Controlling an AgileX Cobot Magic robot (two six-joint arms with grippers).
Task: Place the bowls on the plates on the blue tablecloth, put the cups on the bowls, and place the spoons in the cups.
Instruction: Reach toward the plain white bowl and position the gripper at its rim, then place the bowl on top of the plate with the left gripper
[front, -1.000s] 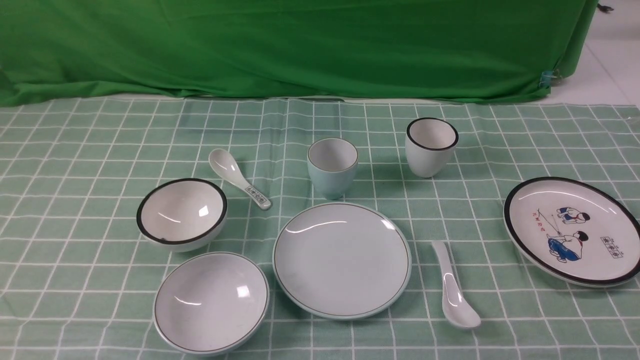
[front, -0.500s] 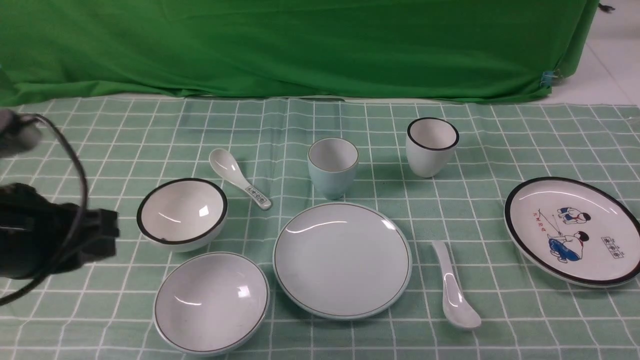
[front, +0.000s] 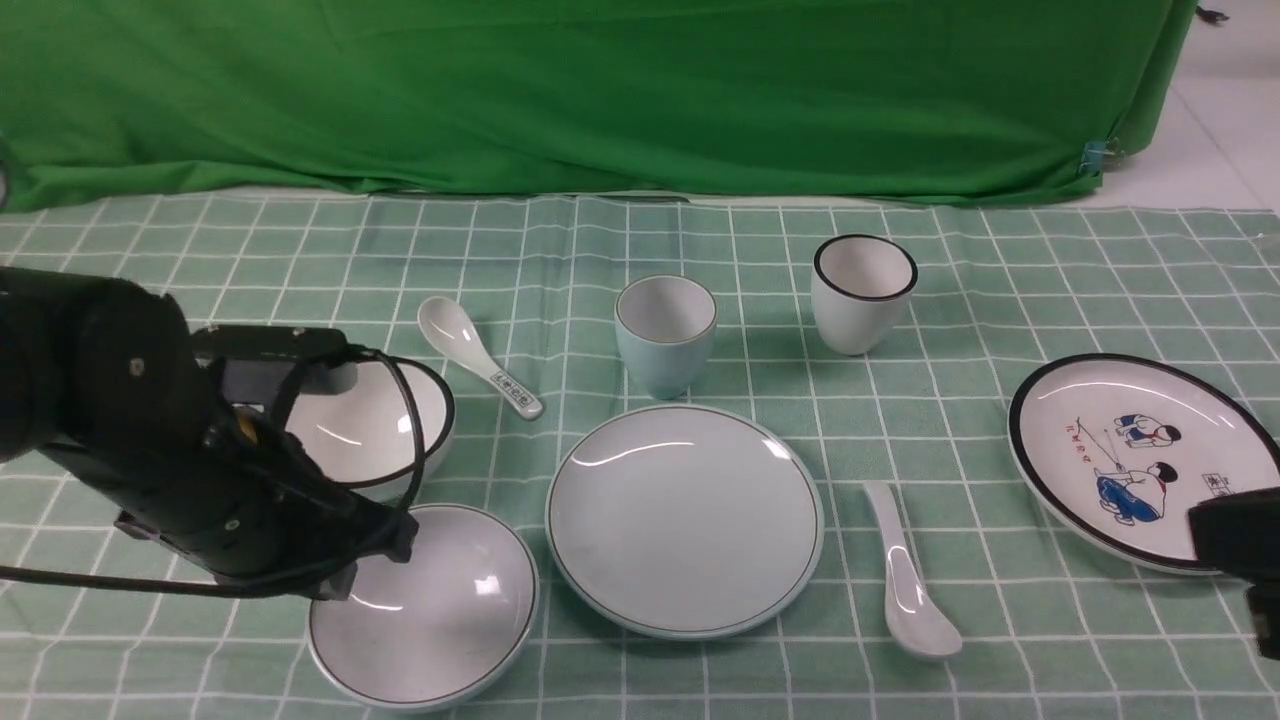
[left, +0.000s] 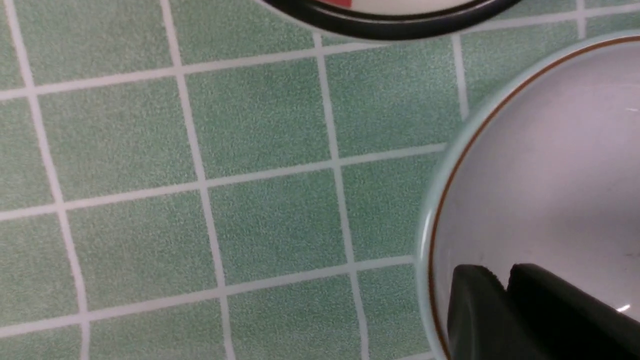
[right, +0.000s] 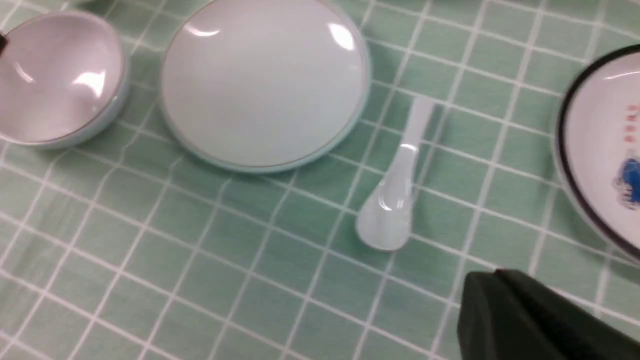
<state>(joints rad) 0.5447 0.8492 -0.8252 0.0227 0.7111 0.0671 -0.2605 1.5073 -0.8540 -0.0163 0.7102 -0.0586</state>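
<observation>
My left gripper (front: 385, 545) is shut and empty. Its fingertips (left: 475, 280) hang just inside the left rim of the pale blue bowl (front: 440, 610). The arm hides part of the black-rimmed white bowl (front: 405, 420) behind it. The pale blue plate (front: 685, 520) lies in the middle of the checked tablecloth (front: 1000, 330), and the cartoon plate (front: 1130, 450) lies at the right. The blue cup (front: 665, 335) and the white cup (front: 862, 295) stand behind. The printed spoon (front: 475, 355) lies left of the cups, the plain spoon (front: 905, 585) right of the blue plate. My right gripper (right: 492, 277) is shut and empty, near the cartoon plate's front edge.
A plain bright green backdrop cloth (front: 600, 90) hangs along the far edge of the table. White floor (front: 1230, 130) shows at the far right. The left arm's black cable (front: 100, 585) trails off to the left.
My left arm has swung in from the left edge to over the pale blue bowl. My right arm has just come into the front view at the lower right. The dishes have not moved.
</observation>
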